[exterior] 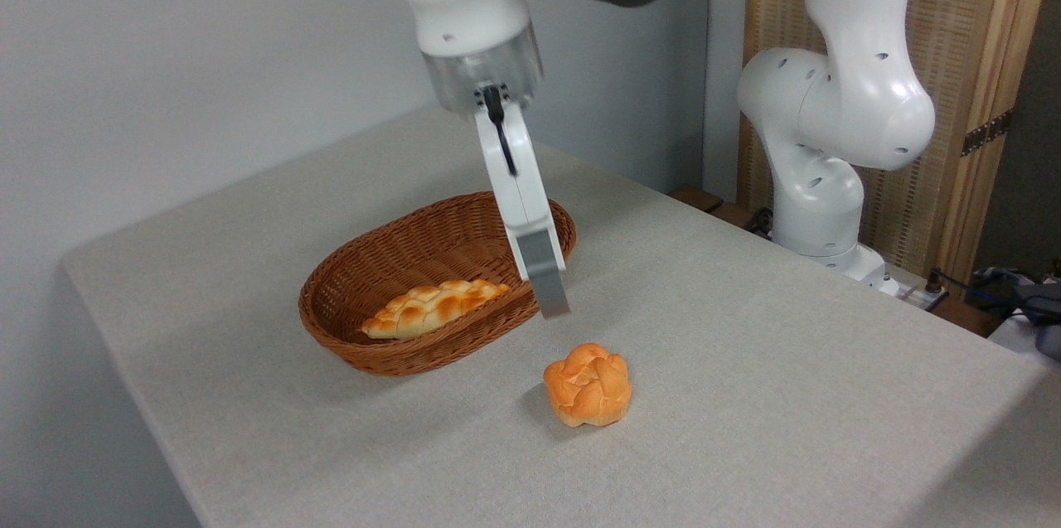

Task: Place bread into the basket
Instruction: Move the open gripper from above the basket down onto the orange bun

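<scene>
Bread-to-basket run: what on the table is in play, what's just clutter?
In play: bun on the cloth; basket; gripper hanging above the bun.
Clutter: braided loaf already in the basket; cables at right edge.

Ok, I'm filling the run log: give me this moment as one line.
phase: approach | gripper: above table, holding nothing, jaw state unclear | bun: on table, outside basket | braided loaf: in basket

bun (588, 385): on the table (787, 362), outside the basket, near its right end
basket (356, 337): holds a braided loaf (435, 307)
gripper (551, 300): above the bun, seen edge-on, empty, finger spacing hidden
</scene>
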